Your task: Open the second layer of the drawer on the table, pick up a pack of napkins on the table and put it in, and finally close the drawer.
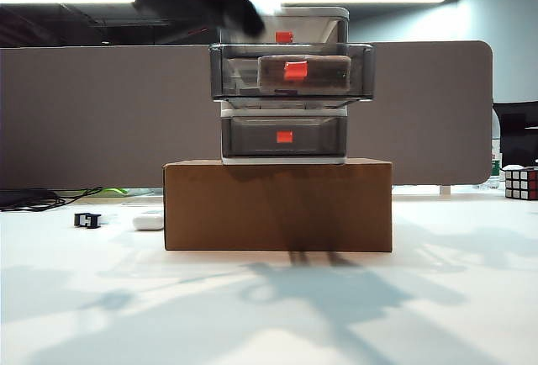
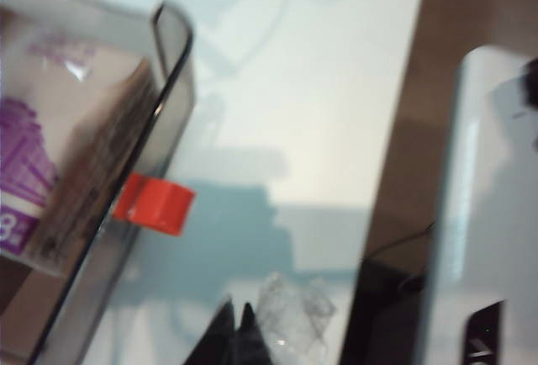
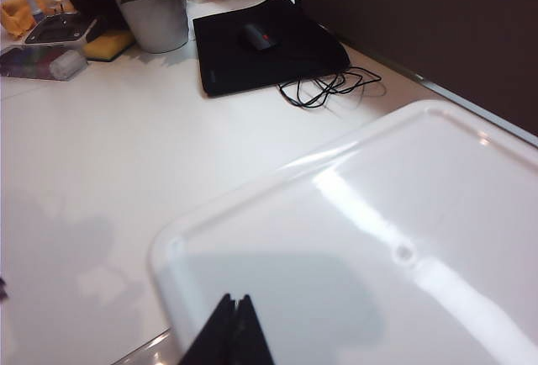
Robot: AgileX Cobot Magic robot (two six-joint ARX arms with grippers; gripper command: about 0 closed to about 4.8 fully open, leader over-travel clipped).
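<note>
The drawer (image 1: pixel 284 87) stands on a brown cardboard box. Its second layer (image 1: pixel 361 71) is pulled out towards the exterior camera, red-orange handle (image 1: pixel 295 70) at its front. The pack of napkins (image 1: pixel 324 75) lies inside it. In the left wrist view the pack (image 2: pixel 59 155) shows its purple mark behind the smoky front wall, next to the handle (image 2: pixel 155 203). My left gripper (image 2: pixel 237 310) is nearly shut on a bit of clear plastic, above and just in front of the handle. My right gripper (image 3: pixel 235 302) is shut and empty over the cabinet's white top (image 3: pixel 378 239). Both arms are dark blurs at the exterior view's upper edge.
The cardboard box (image 1: pixel 277 205) sits mid-table. A small black part (image 1: pixel 87 220) and a white oval object (image 1: pixel 148 221) lie to its left, a puzzle cube (image 1: pixel 521 183) at the far right. Behind are a grey partition, a plant pot (image 3: pixel 155 16) and a black mat (image 3: pixel 269 41) with cables.
</note>
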